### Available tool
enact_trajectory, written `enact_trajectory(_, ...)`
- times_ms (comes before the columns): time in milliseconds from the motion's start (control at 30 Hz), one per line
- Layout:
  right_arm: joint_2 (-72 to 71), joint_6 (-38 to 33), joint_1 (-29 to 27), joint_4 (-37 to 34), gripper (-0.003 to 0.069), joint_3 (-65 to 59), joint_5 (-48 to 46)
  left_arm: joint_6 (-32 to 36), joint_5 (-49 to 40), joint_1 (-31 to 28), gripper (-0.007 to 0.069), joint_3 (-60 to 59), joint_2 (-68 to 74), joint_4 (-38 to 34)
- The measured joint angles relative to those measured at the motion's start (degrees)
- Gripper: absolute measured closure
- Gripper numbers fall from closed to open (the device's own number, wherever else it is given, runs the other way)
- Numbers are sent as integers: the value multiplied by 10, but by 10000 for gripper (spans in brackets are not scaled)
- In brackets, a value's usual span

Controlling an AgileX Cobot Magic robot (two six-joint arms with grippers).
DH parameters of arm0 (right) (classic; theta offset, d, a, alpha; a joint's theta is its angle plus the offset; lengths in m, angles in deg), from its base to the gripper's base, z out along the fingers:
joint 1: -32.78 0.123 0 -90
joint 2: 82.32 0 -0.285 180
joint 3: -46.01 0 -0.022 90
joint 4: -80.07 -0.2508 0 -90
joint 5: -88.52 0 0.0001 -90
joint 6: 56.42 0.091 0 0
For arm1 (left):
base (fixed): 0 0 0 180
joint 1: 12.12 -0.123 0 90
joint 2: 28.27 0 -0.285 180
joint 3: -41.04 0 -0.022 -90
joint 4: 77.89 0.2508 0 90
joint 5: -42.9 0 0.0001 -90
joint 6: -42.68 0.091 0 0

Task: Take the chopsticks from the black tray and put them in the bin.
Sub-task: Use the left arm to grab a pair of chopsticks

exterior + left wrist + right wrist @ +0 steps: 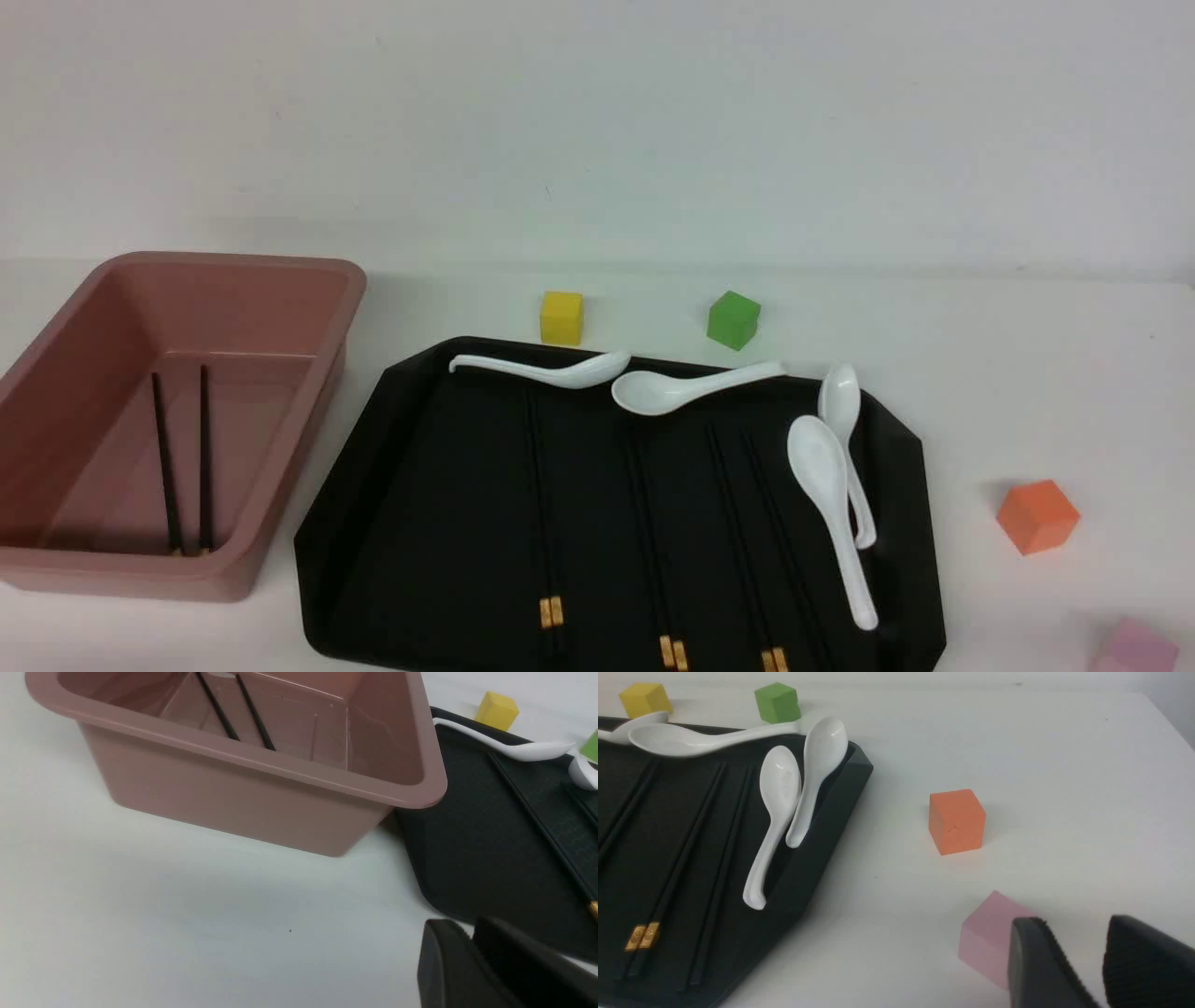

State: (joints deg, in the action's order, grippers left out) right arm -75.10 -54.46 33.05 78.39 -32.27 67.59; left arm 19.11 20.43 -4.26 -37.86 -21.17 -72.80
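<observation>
Quick rundown. The pink bin (pixel 233 261) sits by the left edge of the worktop (pixel 1027 373). One pair of chopsticks (pixel 203 448) is lying flat on its floor, the two sticks a little apart and running from the far wall to the near wall.

The black tray (pixel 448 485) takes up the middle of the worktop and reaches toward the near edge, just beside the bin. I can't tell if they touch. Four more pairs (pixel 551 611) are on the tray, roughly parallel, three of them with the gold-banded ends toward the near edge.

Four white spoons (pixel 826 467) share the tray. Two lie along its far rim, and two run lengthwise on the side toward the right edge, the outer one leaning on the rim.

Off the tray there are four cubes:
- a yellow cube (pixel 561 317) and a green cube (pixel 733 320) just behind the tray, on the far-edge side
- an orange cube (pixel 1036 516) out toward the right edge
- a pink cube (pixel 1134 649) down in the near right corner

The left end effector (pixel 469 928) is over bare worktop, right by the tray's rim on the bin side. Its fingers (pixel 444 966) sit close together with a small gap, so it's slightly open and has nothing in it.

The right end effector (pixel 1076 924) is next to the pink cube. There's a narrow gap between its fingers (pixel 1036 961), so it's slightly parted and also empty.
</observation>
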Motion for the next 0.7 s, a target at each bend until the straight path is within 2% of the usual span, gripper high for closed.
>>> enact_trajectory(700, 0, 0, 0, -1, 419, 0, 0, 0, 0, 0, 513, 0, 0, 0)
